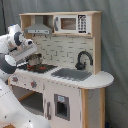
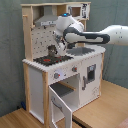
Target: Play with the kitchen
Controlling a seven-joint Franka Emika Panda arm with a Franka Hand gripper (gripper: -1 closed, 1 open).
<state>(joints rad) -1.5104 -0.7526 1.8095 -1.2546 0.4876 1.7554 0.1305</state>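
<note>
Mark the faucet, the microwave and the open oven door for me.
faucet (image 1: 83, 58): first exterior view, on its black arch.
microwave (image 1: 73, 23): first exterior view, on its window.
oven door (image 2: 60, 107): second exterior view, on the open panel.

- The gripper (image 2: 52, 49) is too blurred over the stovetop (image 2: 54, 59) to show its fingers in both exterior views.
- The arm (image 1: 11, 107) runs off the first exterior view's left and bottom edges.
- The microwave (image 1: 73, 23) buttons are too small to read.
</note>
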